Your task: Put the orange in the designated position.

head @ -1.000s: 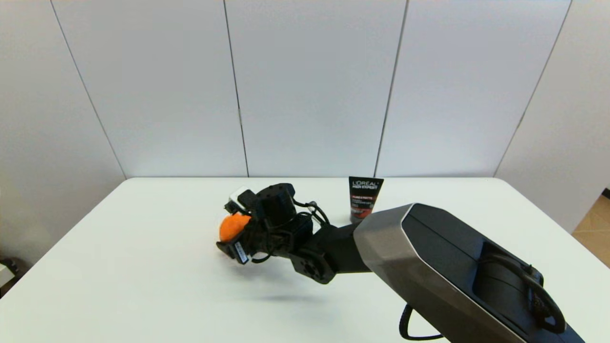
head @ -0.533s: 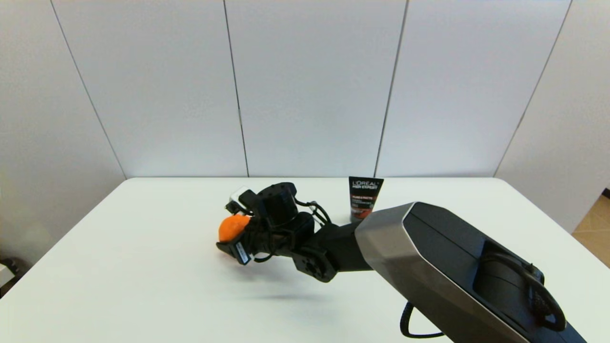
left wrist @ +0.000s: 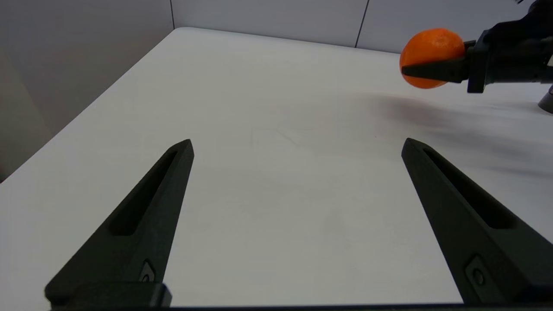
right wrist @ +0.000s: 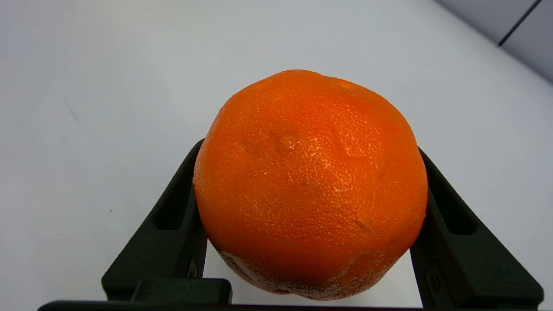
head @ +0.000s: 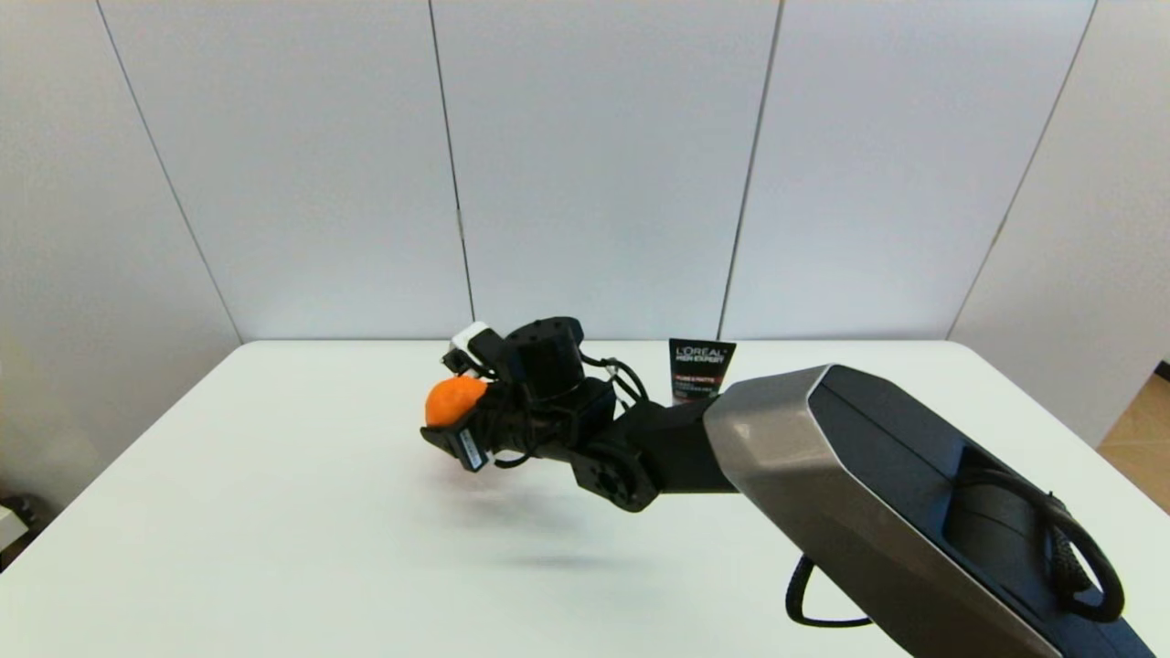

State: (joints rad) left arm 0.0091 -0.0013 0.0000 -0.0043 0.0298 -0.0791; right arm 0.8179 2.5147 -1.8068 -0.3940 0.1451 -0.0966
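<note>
We've got the orange (head: 453,400) clamped in the right gripper (head: 457,416), lifted clear of the table (head: 274,512), left of the tube (head: 699,372). Left gripper (left wrist: 298,147) parked, spread wide, empty. Remaining: lower, release.

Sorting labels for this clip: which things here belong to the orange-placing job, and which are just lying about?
Job:
- orange, held off the table
- right gripper, shut on it
- white table, bare where it goes

Lying about:
- L'Oreal tube, upright behind
- left gripper, open, idle

Lab-like test cell: bare white table (head: 274,512), plain wall panels (head: 594,164)
</note>
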